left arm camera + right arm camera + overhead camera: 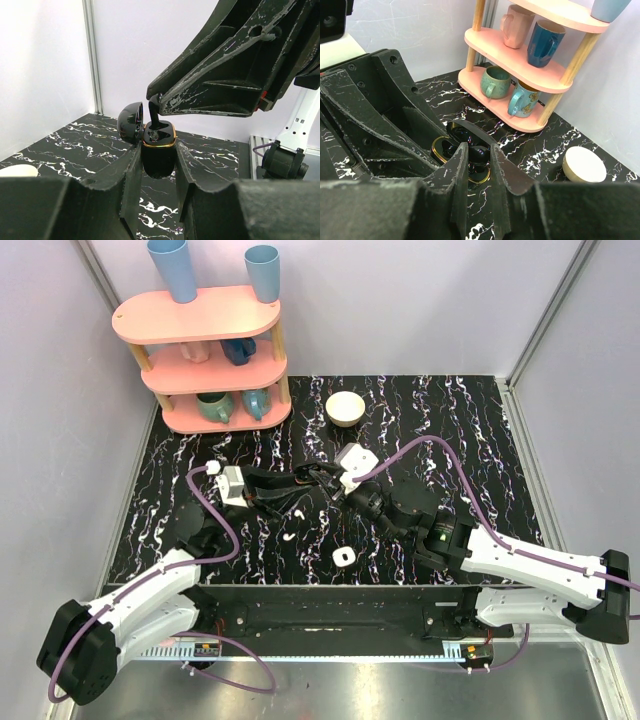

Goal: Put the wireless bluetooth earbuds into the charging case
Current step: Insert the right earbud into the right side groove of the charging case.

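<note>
Nearest the arm bases we see a small white square piece (342,556) on the worktop (480,440), with two white curved bits (288,536) just beyond it, too small for us to identify surely. Farther on, the left end effector (158,156) clamps the black, gold-rimmed charging case (159,137), its lid (131,120) open. The right end effector (154,100) above it pinches a black earbud (152,116) whose lower end sits in the case. Behind stand a white bowl (346,407) and a pink shelf (200,315) of mugs (214,405)

1. The black charging case (159,147) is half covered by fingers (131,187) of the left gripper (158,157).
2. The white bowl (17,171) is cut by the left edge.
3. The black earbud (153,120) is partly hidden by the right gripper (154,100), apparently pinched.
</note>
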Robot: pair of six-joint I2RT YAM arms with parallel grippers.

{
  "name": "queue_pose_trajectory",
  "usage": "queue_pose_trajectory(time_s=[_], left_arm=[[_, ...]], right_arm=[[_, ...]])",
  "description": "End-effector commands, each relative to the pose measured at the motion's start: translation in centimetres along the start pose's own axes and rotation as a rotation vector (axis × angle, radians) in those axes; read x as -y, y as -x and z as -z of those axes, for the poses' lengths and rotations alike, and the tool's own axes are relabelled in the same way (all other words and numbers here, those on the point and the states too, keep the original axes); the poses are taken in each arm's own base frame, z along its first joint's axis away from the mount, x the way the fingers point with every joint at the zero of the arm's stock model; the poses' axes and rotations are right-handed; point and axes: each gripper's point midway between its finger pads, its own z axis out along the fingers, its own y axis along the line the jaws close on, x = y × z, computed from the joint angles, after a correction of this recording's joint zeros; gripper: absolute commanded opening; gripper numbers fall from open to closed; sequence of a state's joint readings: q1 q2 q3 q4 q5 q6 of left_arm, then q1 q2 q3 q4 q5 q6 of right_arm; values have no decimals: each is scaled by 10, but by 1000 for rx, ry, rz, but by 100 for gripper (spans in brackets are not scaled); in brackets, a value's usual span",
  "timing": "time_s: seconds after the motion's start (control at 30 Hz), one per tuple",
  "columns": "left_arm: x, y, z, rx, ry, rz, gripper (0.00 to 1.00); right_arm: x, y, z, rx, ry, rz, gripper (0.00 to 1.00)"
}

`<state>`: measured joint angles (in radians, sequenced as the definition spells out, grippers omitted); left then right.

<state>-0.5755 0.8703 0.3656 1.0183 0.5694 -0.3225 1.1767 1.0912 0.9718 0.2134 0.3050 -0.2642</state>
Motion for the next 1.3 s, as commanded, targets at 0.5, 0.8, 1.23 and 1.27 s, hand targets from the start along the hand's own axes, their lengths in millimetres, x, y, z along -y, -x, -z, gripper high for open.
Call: queue_pose_trajectory(time_s=[0.5,0.8,1.23,1.27], left_arm=[[13,47,0,193,-44,-123,0],[18,45,0,193,-80,-141,0],[12,31,6,181,-52,-184,0],[11,29,6,176,-51,-184,0]], right_arm=[[4,-10,-2,-51,-56,-16,4],[3,-8,-3,-51,-57,-32,35],[18,43,19,110,-83,-187,70],[18,46,20,117,-81,-198,70]])
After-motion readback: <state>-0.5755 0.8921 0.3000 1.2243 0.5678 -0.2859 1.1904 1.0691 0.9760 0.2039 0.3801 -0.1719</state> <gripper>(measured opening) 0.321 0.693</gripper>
